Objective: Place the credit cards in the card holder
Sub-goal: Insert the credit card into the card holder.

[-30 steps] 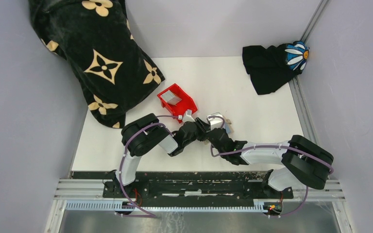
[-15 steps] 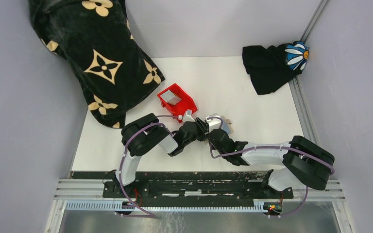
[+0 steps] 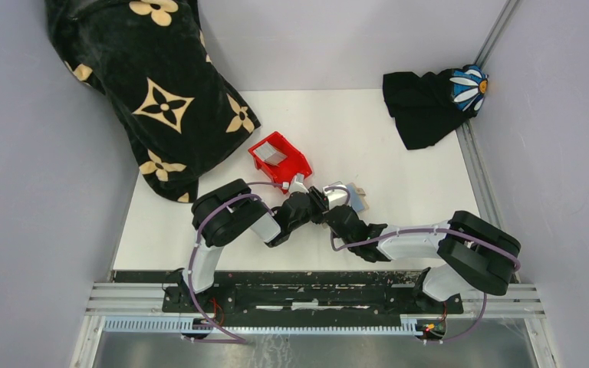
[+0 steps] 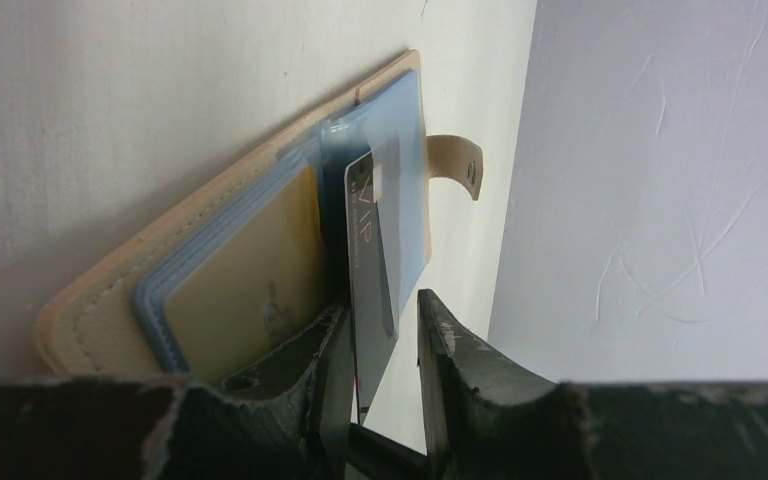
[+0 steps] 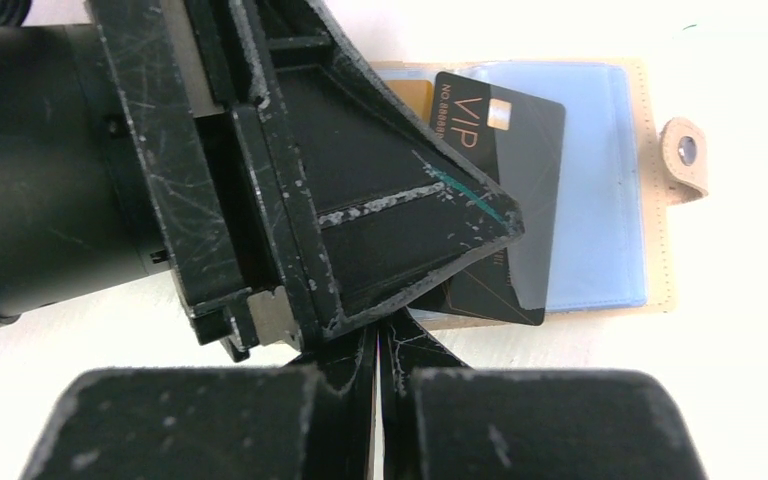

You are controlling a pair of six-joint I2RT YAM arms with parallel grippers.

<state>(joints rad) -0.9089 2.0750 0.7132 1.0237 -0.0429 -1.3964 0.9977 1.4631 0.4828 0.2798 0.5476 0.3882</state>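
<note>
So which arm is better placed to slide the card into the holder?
The left. The left hand has the black card between its part-open fingers, right over the blue sleeves of the open holder. The right hand is shut, at the holder's edge, with no card.

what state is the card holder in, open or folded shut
Open: the card holder lies spread flat, blue sleeves exposed, its snap tab hanging free.

- Seen from above, the card holder (image 3: 358,202) lies mostly under the left tool (image 4: 380,325) and right tool (image 5: 378,345); only its far right corner shows.
- The dark card's (image 4: 370,235) near end disappears between the left tool's fingers.
- The grey contents of the red bin (image 3: 301,162) are too small to tell.
</note>
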